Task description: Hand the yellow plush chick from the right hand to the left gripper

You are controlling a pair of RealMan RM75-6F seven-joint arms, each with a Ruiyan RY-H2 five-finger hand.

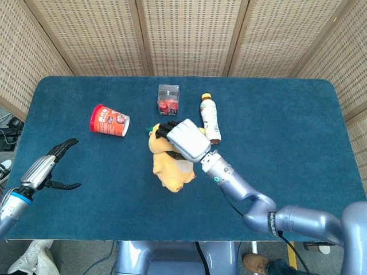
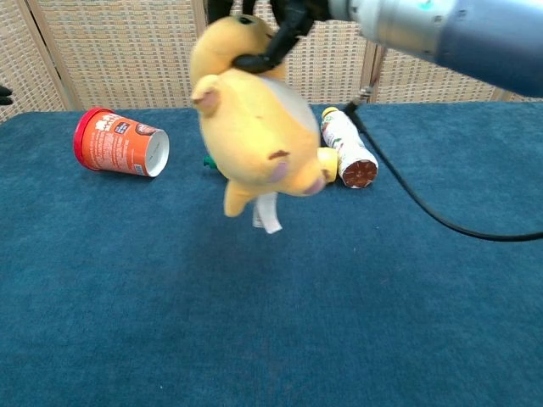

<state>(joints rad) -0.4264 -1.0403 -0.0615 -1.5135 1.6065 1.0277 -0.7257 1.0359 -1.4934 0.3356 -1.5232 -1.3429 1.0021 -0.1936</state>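
PROGRESS: yellow plush chick [image 1: 170, 169] is held aloft in the right hand [image 1: 184, 139], fingers clamped on its head, above mid-table | left hand [image 1: 47, 168] is spread and holding nothing at the near left edge, well apart; transfer judged not yet made | SURFACE: blue cloth table [image 1: 298, 132] | ROOM: wicker screens [image 1: 189, 34] are noted behind.

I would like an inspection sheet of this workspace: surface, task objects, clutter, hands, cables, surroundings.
Surface: blue cloth-covered table, flat.
Job's things: yellow plush chick, lifted off the table and hanging from the right hand.
Clutter: red paper cup on its side; clear plastic box of red items; yellow-capped bottle lying down; yellow bottle mostly hidden behind the chick.
Hands: right hand grips the chick; left hand holds nothing, fingers apart, at the table's left edge.
Cables: black cable along the right arm.
Surroundings: woven wicker screen panels behind.
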